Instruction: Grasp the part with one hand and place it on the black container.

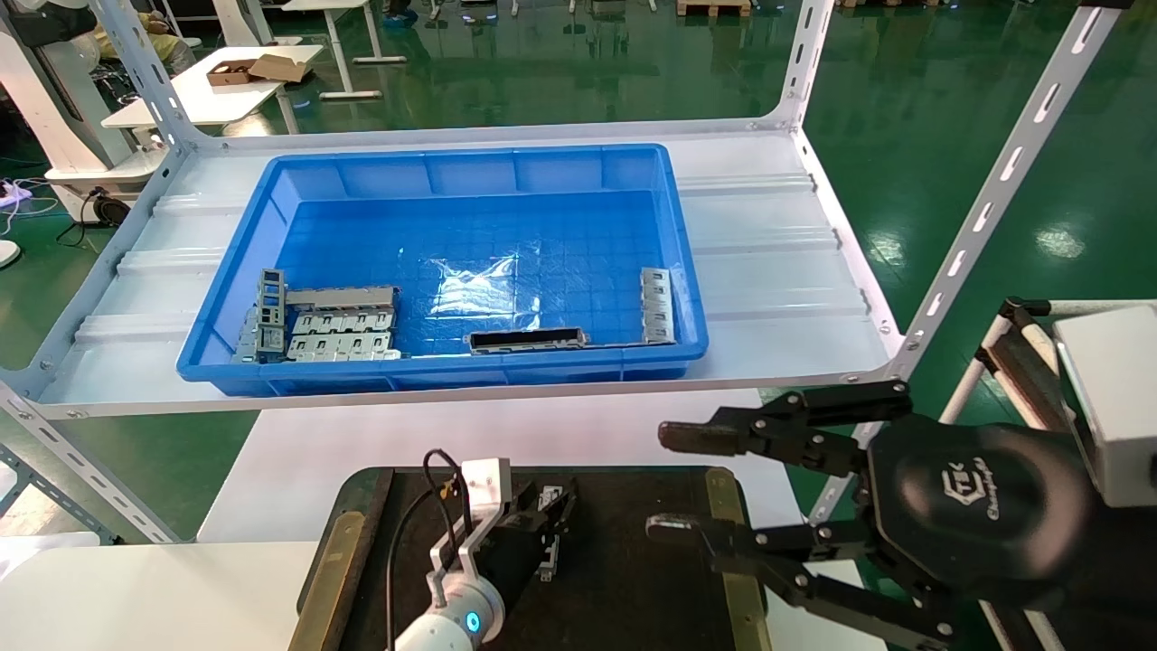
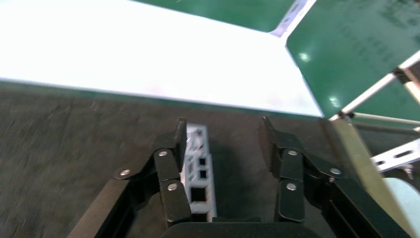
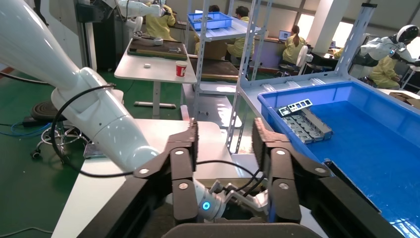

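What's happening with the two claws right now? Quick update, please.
Left end effector open, low over the black container. Part lying on it, against one finger. Right end effector open, idle at the container's right edge. Nothing blocking.

- The part [image 2: 198, 171] is a thin silver metal strip with square holes. It lies between the open jaws of the left gripper [image 2: 223, 144], right against one finger [image 2: 174, 148].
- The black container [image 2: 74, 148] is a flat dark tray, under the jaws and the part.
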Tool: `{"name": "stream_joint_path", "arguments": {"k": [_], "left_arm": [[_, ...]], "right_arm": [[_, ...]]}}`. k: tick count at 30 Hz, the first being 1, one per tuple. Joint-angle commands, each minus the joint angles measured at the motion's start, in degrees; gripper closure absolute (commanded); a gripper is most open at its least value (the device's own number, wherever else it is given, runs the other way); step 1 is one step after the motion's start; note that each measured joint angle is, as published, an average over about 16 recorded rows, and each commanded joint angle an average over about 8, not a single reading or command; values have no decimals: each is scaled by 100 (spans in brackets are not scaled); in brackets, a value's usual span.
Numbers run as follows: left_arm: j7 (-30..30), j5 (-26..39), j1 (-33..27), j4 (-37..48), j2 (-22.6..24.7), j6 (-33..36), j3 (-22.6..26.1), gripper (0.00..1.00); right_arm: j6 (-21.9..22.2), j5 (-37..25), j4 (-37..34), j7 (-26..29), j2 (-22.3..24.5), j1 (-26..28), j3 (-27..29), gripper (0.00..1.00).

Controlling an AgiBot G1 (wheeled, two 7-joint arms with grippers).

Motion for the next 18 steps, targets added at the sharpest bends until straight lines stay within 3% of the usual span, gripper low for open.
{"name": "stream_joint_path", "arguments": {"k": [1, 9, 18], "left_arm": [[-130, 150, -38, -76, -71, 72, -11, 0], [-434, 833, 41, -1425, -1257, 1033, -249, 0], [-471, 1148, 173, -2405, -2303, 1856, -745, 0]], "right_arm": [[0, 0, 0, 0, 0, 0, -1, 0], [1, 2, 0, -2, 1, 1, -3, 0], [2, 4, 0, -3, 2, 1, -6, 0]]}}
